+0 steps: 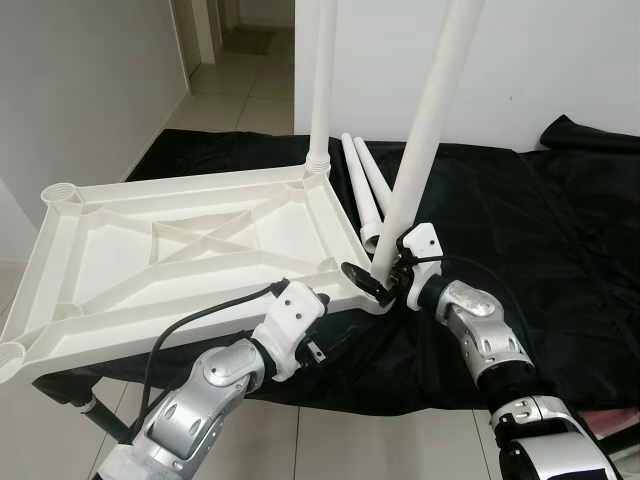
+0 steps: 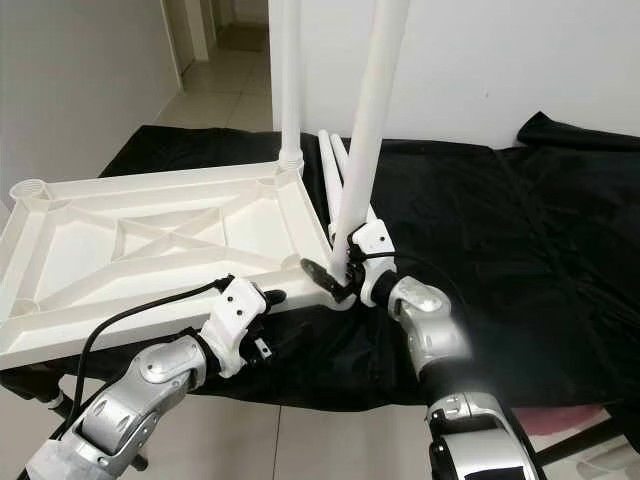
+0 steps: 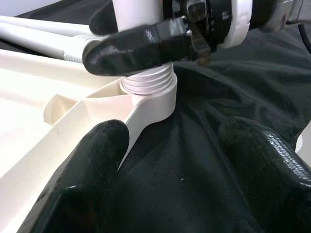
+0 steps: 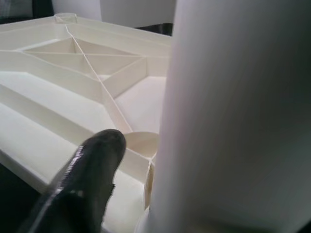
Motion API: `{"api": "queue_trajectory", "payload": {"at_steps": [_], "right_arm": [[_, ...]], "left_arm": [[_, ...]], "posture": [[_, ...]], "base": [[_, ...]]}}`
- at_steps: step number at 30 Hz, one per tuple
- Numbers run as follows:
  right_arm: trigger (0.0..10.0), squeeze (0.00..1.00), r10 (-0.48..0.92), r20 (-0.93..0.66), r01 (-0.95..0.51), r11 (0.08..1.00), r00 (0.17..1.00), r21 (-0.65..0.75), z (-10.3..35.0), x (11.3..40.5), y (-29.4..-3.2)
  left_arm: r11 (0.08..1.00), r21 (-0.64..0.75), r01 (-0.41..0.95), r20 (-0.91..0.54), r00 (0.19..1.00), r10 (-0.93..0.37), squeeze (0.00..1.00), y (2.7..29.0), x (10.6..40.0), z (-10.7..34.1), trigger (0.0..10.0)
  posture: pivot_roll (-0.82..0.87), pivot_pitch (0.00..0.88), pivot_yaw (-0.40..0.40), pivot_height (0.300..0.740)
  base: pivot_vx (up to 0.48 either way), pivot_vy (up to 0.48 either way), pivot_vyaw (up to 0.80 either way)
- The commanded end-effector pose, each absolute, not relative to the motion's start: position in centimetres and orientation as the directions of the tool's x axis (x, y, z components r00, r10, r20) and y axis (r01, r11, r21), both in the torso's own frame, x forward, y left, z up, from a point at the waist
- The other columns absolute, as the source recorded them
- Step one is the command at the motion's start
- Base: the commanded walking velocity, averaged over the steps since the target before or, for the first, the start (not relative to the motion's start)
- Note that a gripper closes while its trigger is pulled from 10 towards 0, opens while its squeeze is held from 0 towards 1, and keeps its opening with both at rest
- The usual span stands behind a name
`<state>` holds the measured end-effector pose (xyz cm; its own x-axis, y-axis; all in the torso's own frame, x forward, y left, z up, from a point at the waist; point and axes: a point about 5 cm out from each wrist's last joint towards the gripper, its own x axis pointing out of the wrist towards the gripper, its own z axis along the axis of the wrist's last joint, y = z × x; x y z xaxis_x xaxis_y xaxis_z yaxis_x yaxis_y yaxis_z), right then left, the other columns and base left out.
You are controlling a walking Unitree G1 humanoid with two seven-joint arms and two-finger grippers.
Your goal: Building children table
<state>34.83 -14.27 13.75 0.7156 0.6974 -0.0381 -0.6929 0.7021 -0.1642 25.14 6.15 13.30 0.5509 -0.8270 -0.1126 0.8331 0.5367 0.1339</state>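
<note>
Two grippers at work: both sit at the near right corner of an upturned tabletop.
Right gripper (image 1: 385,272): clamped round the base of a white leg, one black finger (image 3: 138,47) pressed across the tube just above its thread.
Held leg (image 1: 430,110): long tapered tube, leaning slightly, threaded end seated in the corner socket (image 3: 154,99); several thread ridges show above the collar, so I judge it not screwed fully home.
Left gripper (image 1: 312,318): fingers apart, just beside the tabletop's near edge, aimed at the same socket; its two pads (image 3: 95,160) straddle bare black cloth and hold nothing.
Tabletop (image 1: 180,250): white moulded plastic, underside up, ribbed with a diagonal cross; lies on a surface covered by the black cloth (image 1: 540,230), its left end overhanging the left side.
Fitted leg (image 1: 322,85): upright in the far right socket.
Spare legs (image 1: 362,180): two lying side by side on the cloth, just beyond the worked corner.
Open sockets (image 1: 62,193): the two on the left side are unfilled.
Handling, leg: probably light and stiff; smooth plastic may slip under twist, so grip low near the thread.
Handling, tabletop: likely light enough to turn with the leg; steady it by rim or rib near the socket.
Handling, thread: plastic, liable to cross if driven while the leg leans.
</note>
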Motion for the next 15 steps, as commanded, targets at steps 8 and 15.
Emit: {"api": "queue_trajectory", "payload": {"at_steps": [8, 15], "right_arm": [[0.0, 0.00, 0.697, -0.116, -0.706, 0.686, 0.707, -0.176, 12.3, 34.7, -15.6], [10.0, 0.00, 0.668, -0.078, -0.672, 0.731, 0.740, -0.117, 11.7, 34.3, -16.5]], "left_arm": [[0.437, 0.128, 0.890, -0.132, 0.452, -0.882, 0.00, 5.5, 24.6, 13.4, 10.0], [0.427, 0.121, 0.896, -0.137, 0.441, -0.887, 0.00, 5.3, 24.3, 13.2, 10.0]], "posture": [[0.04, 0.000, 0.005, 0.740], [0.03, 0.000, 0.001, 0.740]], "base": [[0.000, 0.000, 0.00], [0.000, 0.000, 0.00]]}}
